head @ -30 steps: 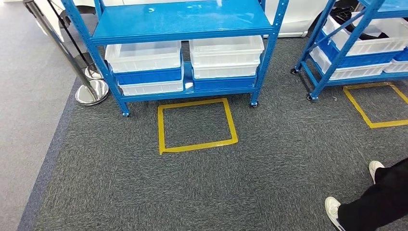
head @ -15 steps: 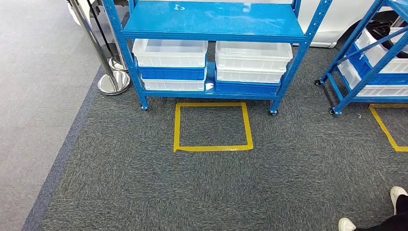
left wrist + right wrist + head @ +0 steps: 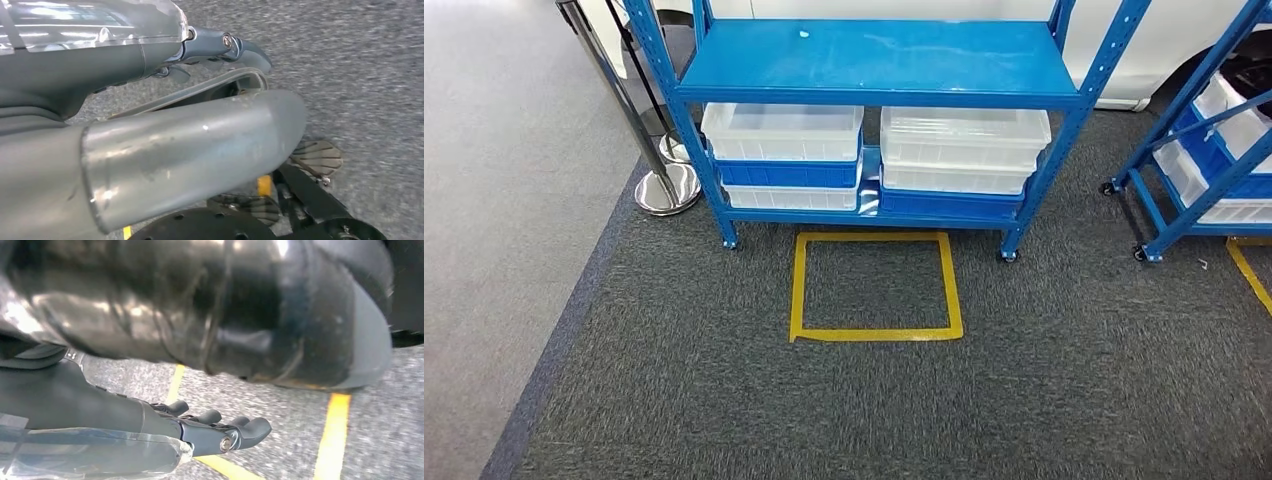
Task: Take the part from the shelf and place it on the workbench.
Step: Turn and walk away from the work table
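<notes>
A blue metal shelf (image 3: 879, 62) on castors stands ahead of me in the head view. Its middle board bears a small pale speck (image 3: 802, 33) at the back; I cannot tell what it is. On the lowest level sit two stacks of white and blue bins (image 3: 784, 155) (image 3: 959, 160). My left hand (image 3: 220, 47) hangs over the carpet in the left wrist view, fingers stretched out and holding nothing. In the right wrist view my right hand (image 3: 215, 427) also hangs above the carpet, its fingers apart and empty.
A yellow tape square (image 3: 874, 285) marks the grey carpet in front of the shelf. A chrome stanchion (image 3: 662, 185) stands at the shelf's left corner. A second blue rack with bins (image 3: 1214, 150) is at the right. Lighter floor (image 3: 494, 250) runs along the left.
The whole picture has shifted: my view has turned so the shelf and tape square sit further right and a little lower. The person's shoes at the lower right have left the picture.
</notes>
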